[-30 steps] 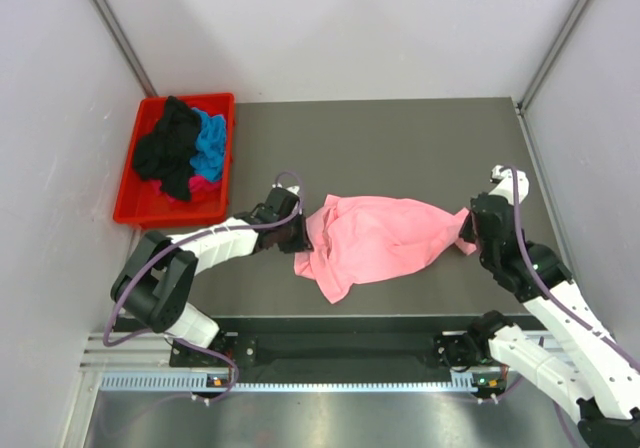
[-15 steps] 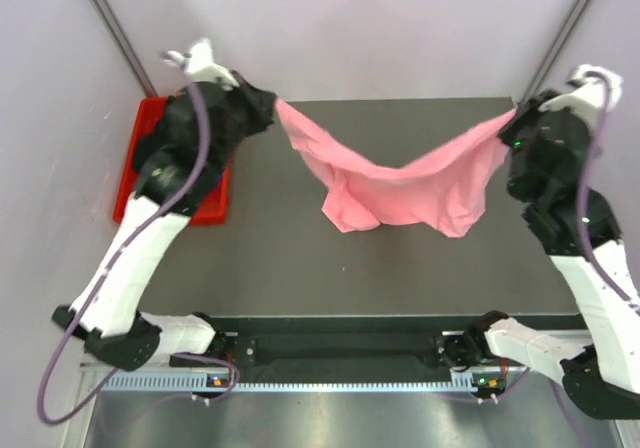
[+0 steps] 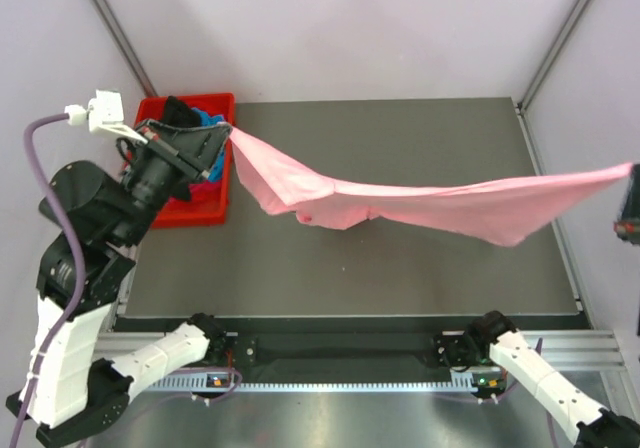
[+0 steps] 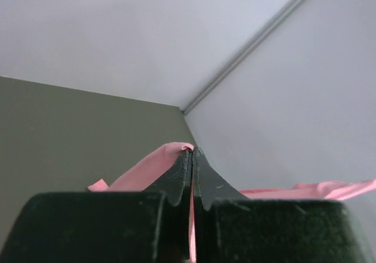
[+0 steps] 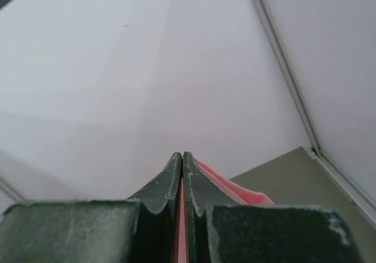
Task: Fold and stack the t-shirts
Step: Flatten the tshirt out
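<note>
The light pink t-shirt (image 3: 400, 200) hangs stretched in the air above the table, sagging in the middle. My left gripper (image 3: 226, 136) is raised at the far left and is shut on one end of it; pink cloth shows between its jaws in the left wrist view (image 4: 191, 152). My right gripper (image 3: 632, 171) is at the right edge of the top view, mostly cut off, and is shut on the other end; pink cloth shows between its jaws in the right wrist view (image 5: 181, 155). Black, bright blue and magenta t-shirts (image 3: 205, 158) lie in the bin, largely hidden by my left arm.
The red plastic bin (image 3: 177, 211) stands at the back left corner of the dark table (image 3: 380, 278). Pale walls close in the table at the back and on both sides.
Both grippers have lifted the pink t-shirt off the table and moved apart. The cloth has gone from a heap, to a deep sag, to a nearly taut span.
</note>
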Available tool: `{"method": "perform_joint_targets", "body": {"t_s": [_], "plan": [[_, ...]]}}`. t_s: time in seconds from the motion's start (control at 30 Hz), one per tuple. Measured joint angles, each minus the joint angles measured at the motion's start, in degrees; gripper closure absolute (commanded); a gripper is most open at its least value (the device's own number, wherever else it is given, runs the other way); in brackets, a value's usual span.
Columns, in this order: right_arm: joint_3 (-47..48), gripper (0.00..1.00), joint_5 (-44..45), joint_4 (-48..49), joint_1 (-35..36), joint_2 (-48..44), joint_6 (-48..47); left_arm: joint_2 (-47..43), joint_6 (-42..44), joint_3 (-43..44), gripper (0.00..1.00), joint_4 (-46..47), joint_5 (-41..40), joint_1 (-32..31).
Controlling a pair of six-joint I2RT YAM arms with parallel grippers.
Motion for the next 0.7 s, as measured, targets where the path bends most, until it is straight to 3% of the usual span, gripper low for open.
{"method": "perform_joint_targets", "body": {"t_s": [0.27,0.5,0.7], "plan": [[1.9,1.00,-8.3,-0.7,0.0,-5.0,-1.1,-0.9,-1.6,4.3,1.00,-2.3,9.4,0.0],[8.7,1.00,-10.6,0.2,0.0,-0.8,-4.3,1.8,-0.9,13.0,1.00,-5.1,9.6,0.1],[4.9,1.00,-10.6,4.6,0.0,5.4,-8.3,7.7,3.0,17.0,1.00,-5.1,5.0,0.2]]}}
